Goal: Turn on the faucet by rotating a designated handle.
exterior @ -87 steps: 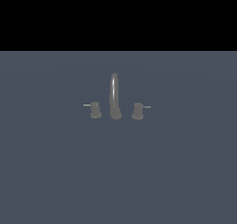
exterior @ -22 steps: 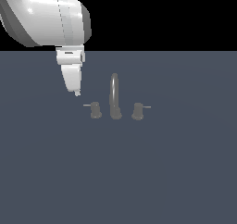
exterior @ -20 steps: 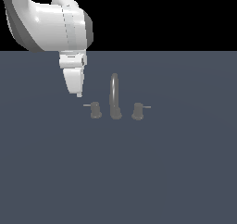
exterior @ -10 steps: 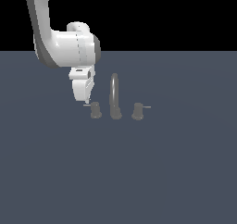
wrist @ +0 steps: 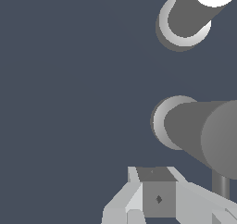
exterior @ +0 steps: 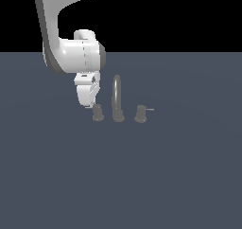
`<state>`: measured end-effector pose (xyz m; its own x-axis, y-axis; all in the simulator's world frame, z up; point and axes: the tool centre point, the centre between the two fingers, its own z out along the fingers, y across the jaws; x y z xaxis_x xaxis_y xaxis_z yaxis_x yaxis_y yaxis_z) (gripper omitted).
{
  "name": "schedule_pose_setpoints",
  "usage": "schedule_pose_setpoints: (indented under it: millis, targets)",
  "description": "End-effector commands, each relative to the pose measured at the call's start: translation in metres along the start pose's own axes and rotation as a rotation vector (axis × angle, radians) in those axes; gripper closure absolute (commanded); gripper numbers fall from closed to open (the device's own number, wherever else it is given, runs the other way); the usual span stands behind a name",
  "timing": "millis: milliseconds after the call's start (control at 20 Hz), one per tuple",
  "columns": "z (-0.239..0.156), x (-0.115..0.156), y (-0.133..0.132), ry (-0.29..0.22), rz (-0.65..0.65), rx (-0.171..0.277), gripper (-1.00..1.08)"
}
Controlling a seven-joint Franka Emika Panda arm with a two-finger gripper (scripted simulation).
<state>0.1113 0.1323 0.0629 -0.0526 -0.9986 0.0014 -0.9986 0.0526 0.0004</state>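
Note:
The faucet stands on the flat grey floor: a tall arched spout (exterior: pixel 116 94) with a stubby knob on each side. The handle (exterior: pixel 97 113) is the knob on the exterior view's left. Its lever pin is hidden behind my gripper (exterior: pixel 90 105) there. The gripper hangs just beside and slightly above the handle on that side, with its fingers together and nothing held. In the wrist view the handle (wrist: pixel 194 128) looms large close to the gripper (wrist: pixel 157 190), and the thin pin (wrist: pixel 222 185) shows right beside the fingers.
The twin knob (exterior: pixel 140 114) with its pin jutting to the exterior view's right stands on the other side of the spout. Another grey cylinder of the faucet (wrist: pixel 185 21) shows farther off in the wrist view. The white arm (exterior: pixel 71 53) rises above the gripper.
The arm has come into view and the gripper has dropped and moved toward the exterior view's right, down to the handle's pin. The faucet has not moved.

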Motion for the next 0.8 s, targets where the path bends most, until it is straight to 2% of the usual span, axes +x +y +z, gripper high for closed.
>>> schedule_pose_setpoints:
  millis: [0, 150, 650, 750]
  targets:
    - [0.000, 0.000, -0.001, 0.000, 0.003, 0.001, 1.08]
    - [0.000, 0.000, -0.001, 0.000, 0.003, 0.000, 1.08]
    - [0.000, -0.017, 0.029, -0.001, 0.003, 0.000, 1.08]
    - [0.000, -0.011, 0.021, -0.001, 0.009, 0.009, 1.08]
